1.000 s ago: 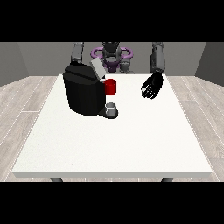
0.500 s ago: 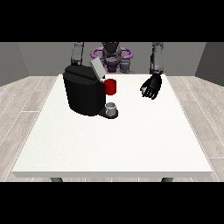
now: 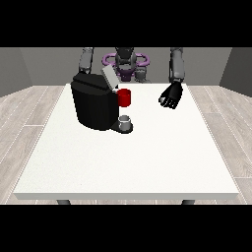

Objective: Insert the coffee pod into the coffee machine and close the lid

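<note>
The black coffee machine [image 3: 94,104] stands on the left half of the white table [image 3: 147,162], with its grey lid [image 3: 109,78] tilted up and open. A red thing at the machine [image 3: 124,97] shows on its front, on the side toward the view's right. Below it a small grey thing [image 3: 126,121] sits on the machine's base. The hand at the view's right [image 3: 172,94] hangs above the table's far right part, well apart from the machine, with fingers curled around the small pale coffee pod. The arm at the view's left [image 3: 86,59] goes down behind the machine, which hides its hand.
The robot's torso [image 3: 125,63] stands behind the table's far edge. Wooden floor [image 3: 24,118] surrounds the table.
The hand at the view's right has shifted slightly up and back toward the robot. The machine, its lid and the grey thing have not moved.
</note>
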`<state>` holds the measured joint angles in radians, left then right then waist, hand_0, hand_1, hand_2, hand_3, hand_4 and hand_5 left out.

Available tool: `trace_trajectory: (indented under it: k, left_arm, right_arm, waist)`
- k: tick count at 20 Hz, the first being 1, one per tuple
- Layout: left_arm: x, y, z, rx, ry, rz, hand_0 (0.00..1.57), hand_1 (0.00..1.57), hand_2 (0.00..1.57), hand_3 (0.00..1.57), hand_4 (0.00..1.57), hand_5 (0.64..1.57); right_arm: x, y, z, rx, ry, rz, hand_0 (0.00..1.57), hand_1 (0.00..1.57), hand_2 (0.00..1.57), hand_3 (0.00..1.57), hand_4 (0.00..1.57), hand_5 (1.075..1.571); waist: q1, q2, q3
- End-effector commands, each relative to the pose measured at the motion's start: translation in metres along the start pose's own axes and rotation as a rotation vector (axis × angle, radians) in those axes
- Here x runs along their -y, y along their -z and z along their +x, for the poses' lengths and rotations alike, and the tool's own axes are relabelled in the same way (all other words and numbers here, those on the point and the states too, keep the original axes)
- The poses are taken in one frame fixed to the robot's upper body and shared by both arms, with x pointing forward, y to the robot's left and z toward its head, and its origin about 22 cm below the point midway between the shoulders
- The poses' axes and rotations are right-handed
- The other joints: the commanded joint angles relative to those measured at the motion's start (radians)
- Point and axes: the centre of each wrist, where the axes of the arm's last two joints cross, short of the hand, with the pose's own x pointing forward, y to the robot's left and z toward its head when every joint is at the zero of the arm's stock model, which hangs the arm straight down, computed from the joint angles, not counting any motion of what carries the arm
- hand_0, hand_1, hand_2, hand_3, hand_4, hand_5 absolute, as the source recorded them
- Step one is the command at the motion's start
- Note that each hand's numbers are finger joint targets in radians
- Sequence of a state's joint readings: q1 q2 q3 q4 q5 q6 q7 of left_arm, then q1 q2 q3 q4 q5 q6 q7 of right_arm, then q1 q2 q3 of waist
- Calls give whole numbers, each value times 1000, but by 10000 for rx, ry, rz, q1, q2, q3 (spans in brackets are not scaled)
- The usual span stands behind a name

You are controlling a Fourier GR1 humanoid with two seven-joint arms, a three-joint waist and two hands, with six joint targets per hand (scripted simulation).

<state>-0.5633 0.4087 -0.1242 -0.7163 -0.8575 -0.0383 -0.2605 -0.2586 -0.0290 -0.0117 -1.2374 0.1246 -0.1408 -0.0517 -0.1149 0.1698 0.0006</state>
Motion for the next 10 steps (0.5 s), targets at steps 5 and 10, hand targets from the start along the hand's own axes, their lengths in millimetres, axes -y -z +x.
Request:
trace_trajectory:
  k: [5, 10]
  left_arm:
    - [-20, 16, 20, 955, -1750, -149, 1449, 1449, 1434, 1357, 517, 1571]
    - [-37, 32, 68, 1616, -1168, -1036, 1375, 1375, 1381, 1327, 490, 1571]
  right_arm:
    - [2, -12, -22, -1401, -700, -394, 0, 0, 0, 0, 0, 1571]
    - [24, -7, -44, -1554, -774, -871, 0, 0, 0, 0, 0, 1571]
  waist:
    - [57, -954, -7]
    - [595, -1308, 1]
